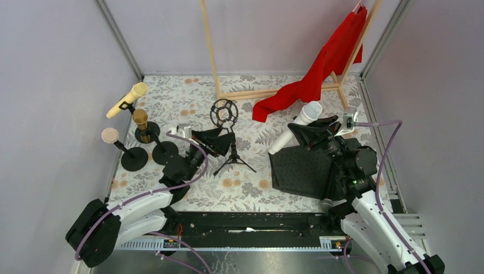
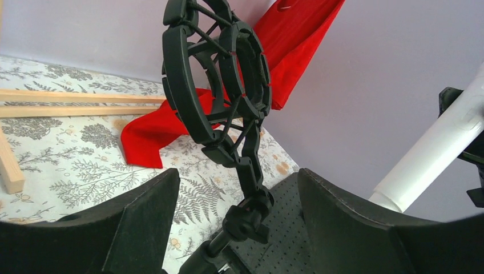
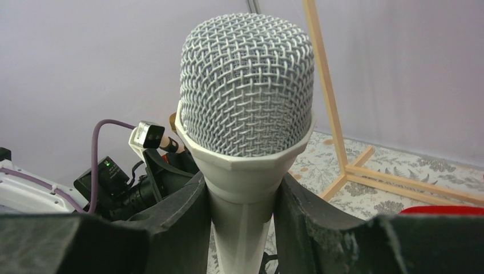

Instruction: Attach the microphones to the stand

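One white microphone (image 3: 245, 114) sits squeezed in my right gripper (image 3: 242, 200), head up. My left gripper (image 2: 237, 182) is wide open around the stem of the stand (image 2: 251, 171), not touching it. Its ring (image 2: 214, 74) is empty. The pink microphone (image 1: 110, 136), yellow microphone (image 1: 128, 100) and gold microphone (image 1: 141, 119) sit on small stands (image 1: 134, 158) at the left. Next, I think, I hold the stand and slide the white tail into the ring.

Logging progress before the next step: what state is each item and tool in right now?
Tripod stand: upright, shock-mount ring empty.
Left tool: open, straddling that stand's stem.
White microphone: held, not mounted.
Right tool: shut on the white microphone.
Pale yellow microphone: mounted, tilted.
Gold microphone: mounted, upright.
Pink microphone: mounted, tilted.
Red cloth: hanging from the rack.
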### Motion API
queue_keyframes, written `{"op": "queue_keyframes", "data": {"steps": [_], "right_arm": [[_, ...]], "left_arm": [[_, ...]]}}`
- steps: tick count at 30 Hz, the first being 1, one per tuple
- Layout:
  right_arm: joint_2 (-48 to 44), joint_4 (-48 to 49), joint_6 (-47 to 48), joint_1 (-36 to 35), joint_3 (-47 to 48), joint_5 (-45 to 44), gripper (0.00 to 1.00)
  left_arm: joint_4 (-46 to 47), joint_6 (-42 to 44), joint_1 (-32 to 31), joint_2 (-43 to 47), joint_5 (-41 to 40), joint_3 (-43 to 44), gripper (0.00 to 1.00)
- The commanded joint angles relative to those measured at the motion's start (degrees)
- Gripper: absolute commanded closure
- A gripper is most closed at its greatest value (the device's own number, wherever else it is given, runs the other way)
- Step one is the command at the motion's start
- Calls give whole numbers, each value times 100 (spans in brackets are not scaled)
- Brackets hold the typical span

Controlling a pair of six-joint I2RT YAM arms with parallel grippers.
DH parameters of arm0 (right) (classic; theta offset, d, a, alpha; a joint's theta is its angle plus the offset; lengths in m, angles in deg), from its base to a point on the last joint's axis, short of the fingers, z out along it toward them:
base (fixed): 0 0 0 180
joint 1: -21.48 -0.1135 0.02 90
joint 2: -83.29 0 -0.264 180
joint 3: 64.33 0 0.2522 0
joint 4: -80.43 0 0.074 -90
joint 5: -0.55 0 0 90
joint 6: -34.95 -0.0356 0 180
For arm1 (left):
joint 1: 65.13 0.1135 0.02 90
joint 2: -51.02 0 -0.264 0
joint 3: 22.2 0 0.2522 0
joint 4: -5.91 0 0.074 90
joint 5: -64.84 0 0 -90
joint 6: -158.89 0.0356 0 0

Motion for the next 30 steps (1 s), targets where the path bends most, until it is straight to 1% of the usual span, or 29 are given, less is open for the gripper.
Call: {"op": "queue_keyframes", "data": {"steps": [1, 3, 7, 12, 18, 22, 25, 28, 30], "right_arm": [[132, 785, 308, 17, 272, 141, 100], [335, 1221, 500, 12, 325, 312, 100], [768, 1684, 655, 12, 572, 468, 100], [1201, 2191, 820, 16, 736, 594, 99], [1665, 2648, 957, 12, 991, 851, 98], [2021, 3045, 854, -15, 1258, 879, 99], [2311, 2776, 1142, -216, 1764, 957, 100], [2641, 2490, 1528, -591, 2248, 967, 100], [2890, 2493, 1680, -848, 2521, 974, 100]], "left_arm": [[558, -424, 70, -215, 344, 322, 25], [578, -474, 72, -304, 380, 386, 31], [664, -533, 82, -448, 474, 454, 40], [767, -669, 84, -579, 483, 472, 58], [793, -779, 83, -704, 579, 481, 69], [762, -770, 88, -734, 662, 489, 78], [580, -723, 82, -701, 716, 542, 86], [417, -665, 88, -627, 741, 577, 91], [390, -662, 87, -584, 741, 571, 94]]}}
